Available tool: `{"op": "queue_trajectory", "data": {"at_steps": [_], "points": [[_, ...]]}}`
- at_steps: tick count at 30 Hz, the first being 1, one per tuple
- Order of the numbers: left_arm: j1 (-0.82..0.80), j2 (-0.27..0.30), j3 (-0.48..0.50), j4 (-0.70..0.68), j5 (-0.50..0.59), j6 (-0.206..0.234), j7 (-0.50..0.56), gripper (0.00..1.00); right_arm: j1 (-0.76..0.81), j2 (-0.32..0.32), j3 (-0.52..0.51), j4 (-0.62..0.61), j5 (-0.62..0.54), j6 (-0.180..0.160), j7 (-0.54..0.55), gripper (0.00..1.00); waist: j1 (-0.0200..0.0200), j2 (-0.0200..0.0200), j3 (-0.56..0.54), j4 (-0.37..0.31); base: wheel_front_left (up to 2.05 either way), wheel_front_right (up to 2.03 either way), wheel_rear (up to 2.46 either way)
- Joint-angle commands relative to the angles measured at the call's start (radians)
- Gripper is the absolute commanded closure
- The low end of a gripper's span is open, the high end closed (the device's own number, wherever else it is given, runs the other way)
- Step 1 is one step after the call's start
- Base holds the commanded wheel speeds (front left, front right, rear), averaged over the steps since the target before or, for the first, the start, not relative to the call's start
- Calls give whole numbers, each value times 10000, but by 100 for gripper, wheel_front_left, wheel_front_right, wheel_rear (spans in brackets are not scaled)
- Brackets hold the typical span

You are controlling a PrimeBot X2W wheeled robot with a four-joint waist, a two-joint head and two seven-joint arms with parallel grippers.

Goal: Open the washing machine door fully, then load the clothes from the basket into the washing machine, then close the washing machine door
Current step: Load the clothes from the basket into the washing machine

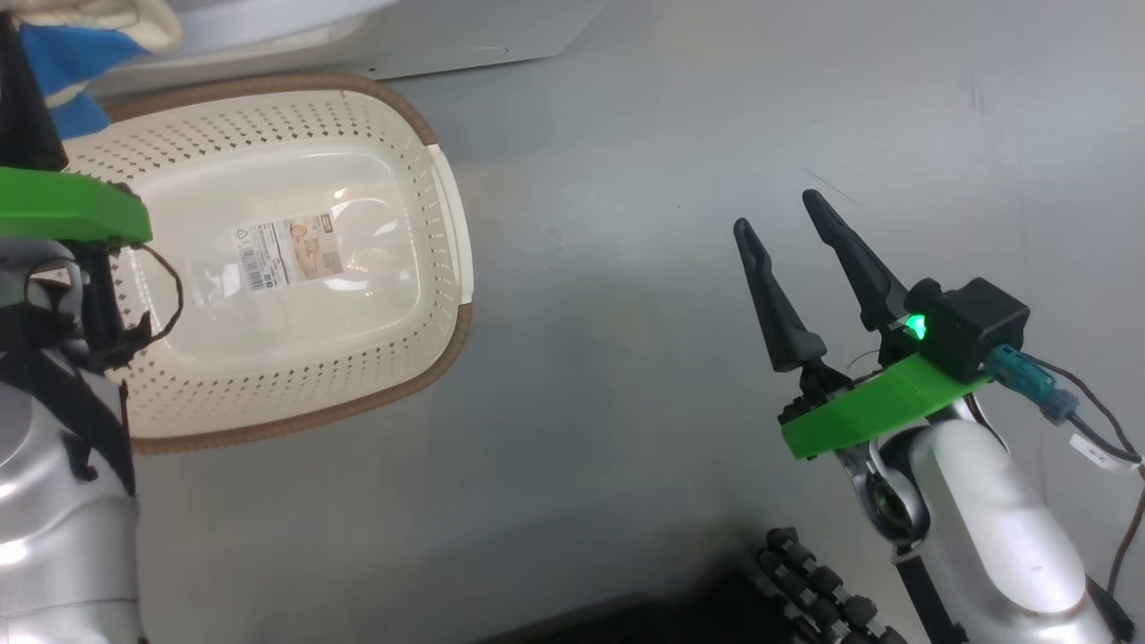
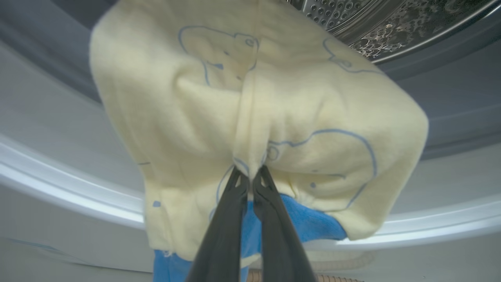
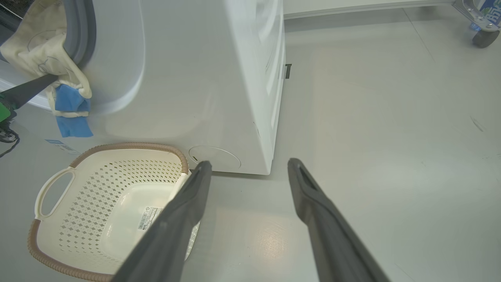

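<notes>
My left gripper (image 2: pixel 250 176) is shut on a fold of the clothes (image 2: pixel 250 117), a pale-yellow garment with blue outline drawings and blue trim. The garment hangs at the lower rim of the washing machine (image 3: pixel 195 78) opening, just below the steel drum (image 2: pixel 391 23). The right wrist view shows the same garment (image 3: pixel 39 43) draped over the grey gasket (image 3: pixel 80 31). The cream basket (image 1: pixel 268 259) stands on the floor in front of the machine with nothing in it but its label sticker. My right gripper (image 1: pixel 776 210) hovers open over bare floor, right of the basket. The washing machine door is out of view.
The grey floor (image 1: pixel 626 402) spreads right of the basket and machine. A castor wheel (image 3: pixel 483 37) of a cart stands far off. A round cover (image 3: pixel 214 156) sits low on the machine's front. My own dark base (image 1: pixel 805 590) shows at the bottom.
</notes>
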Motion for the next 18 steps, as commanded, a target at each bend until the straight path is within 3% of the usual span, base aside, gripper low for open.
{"op": "queue_trajectory", "data": {"at_steps": [1, 18], "points": [[-485, 454, 269, -934, 61, 16, -249, 100, 166, -3, 130, -219, 28, 37, -67, 0, 0, 0, -34, 32, 0, 0, 0], [378, 80, -111, -2066, -46, 10, -249, 100, 266, -3, 72, -209, 24, 37, -67, 0, 0, 0, -413, 298, 0, 0, 0]]}}
